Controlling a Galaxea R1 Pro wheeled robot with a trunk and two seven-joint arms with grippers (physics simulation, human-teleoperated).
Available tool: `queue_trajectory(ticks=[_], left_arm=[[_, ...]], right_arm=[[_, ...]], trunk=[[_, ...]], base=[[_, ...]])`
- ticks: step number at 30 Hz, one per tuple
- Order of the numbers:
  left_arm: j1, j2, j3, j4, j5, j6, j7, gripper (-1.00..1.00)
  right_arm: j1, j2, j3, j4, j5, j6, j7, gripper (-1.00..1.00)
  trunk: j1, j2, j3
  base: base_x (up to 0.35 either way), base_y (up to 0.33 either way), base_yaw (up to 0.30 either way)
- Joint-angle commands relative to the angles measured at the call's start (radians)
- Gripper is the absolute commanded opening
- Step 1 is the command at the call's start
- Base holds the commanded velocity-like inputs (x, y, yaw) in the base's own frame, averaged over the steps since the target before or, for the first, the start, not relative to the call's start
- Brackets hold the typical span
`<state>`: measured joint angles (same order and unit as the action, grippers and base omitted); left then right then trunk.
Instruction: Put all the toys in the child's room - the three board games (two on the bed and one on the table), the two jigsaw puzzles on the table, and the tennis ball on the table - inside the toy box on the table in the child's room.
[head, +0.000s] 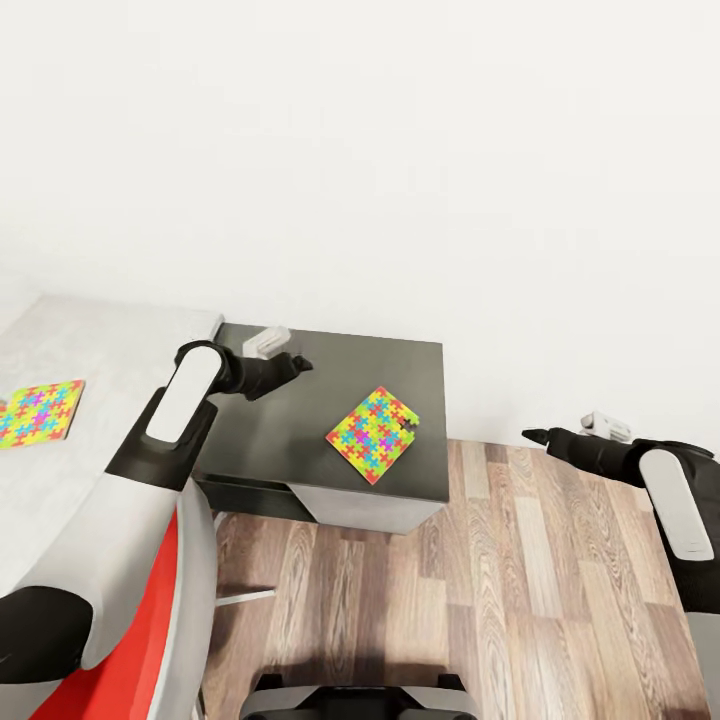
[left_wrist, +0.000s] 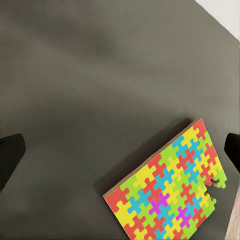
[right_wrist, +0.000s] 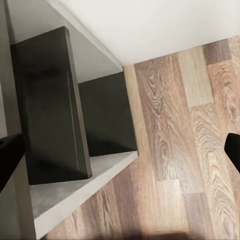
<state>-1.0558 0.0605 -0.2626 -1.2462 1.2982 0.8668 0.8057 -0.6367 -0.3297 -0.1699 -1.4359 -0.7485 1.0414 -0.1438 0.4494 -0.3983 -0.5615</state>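
Observation:
A flat jigsaw puzzle in bright mixed colours lies on the dark table, towards its right front corner, with one piece missing at a corner. My left gripper hangs open over the table's back left part, apart from the puzzle. The left wrist view looks down on the puzzle, with the open left gripper above bare tabletop beside it. My right gripper is open and empty over the wood floor, right of the table. A second jigsaw-patterned flat piece lies on the light grey surface at the left.
A white wall stands directly behind the table. Wood floor spreads to the front and right. In the right wrist view the open right gripper looks down at the table's dark side panel, a grey ledge and floor.

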Motion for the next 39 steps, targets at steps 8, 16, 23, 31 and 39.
queue_trajectory(ticks=[8,16,23,31,39], left_arm=[[0.009,-0.010,-0.006,0.099,-0.050,-0.010,0.001,1.00],[0.008,-0.013,-0.008,0.132,-0.065,-0.031,-0.006,1.00],[0.011,-0.013,-0.012,0.141,-0.070,-0.038,-0.008,1.00],[0.013,-0.014,-0.013,0.143,-0.071,-0.040,-0.008,1.00],[0.024,-0.016,-0.013,0.148,-0.070,-0.042,-0.009,1.00]], right_arm=[[0.035,0.002,0.008,-0.001,-0.010,0.003,-0.009,1.00],[0.047,0.003,0.013,-0.001,-0.010,0.003,-0.009,1.00],[0.060,0.003,0.015,-0.002,-0.009,0.003,-0.009,1.00],[0.064,0.002,0.015,-0.002,-0.010,0.003,-0.008,1.00],[0.071,0.002,0.015,-0.002,-0.011,0.003,-0.008,1.00]], trunk=[[0.001,-0.002,-0.001],[0.001,-0.002,-0.001],[0.001,-0.002,-0.001],[0.001,-0.002,-0.001],[0.001,-0.002,-0.001]], base=[[0.000,0.008,-0.001],[0.000,0.002,0.000],[0.089,0.000,0.000],[0.209,0.000,0.000],[0.077,0.000,0.000]])
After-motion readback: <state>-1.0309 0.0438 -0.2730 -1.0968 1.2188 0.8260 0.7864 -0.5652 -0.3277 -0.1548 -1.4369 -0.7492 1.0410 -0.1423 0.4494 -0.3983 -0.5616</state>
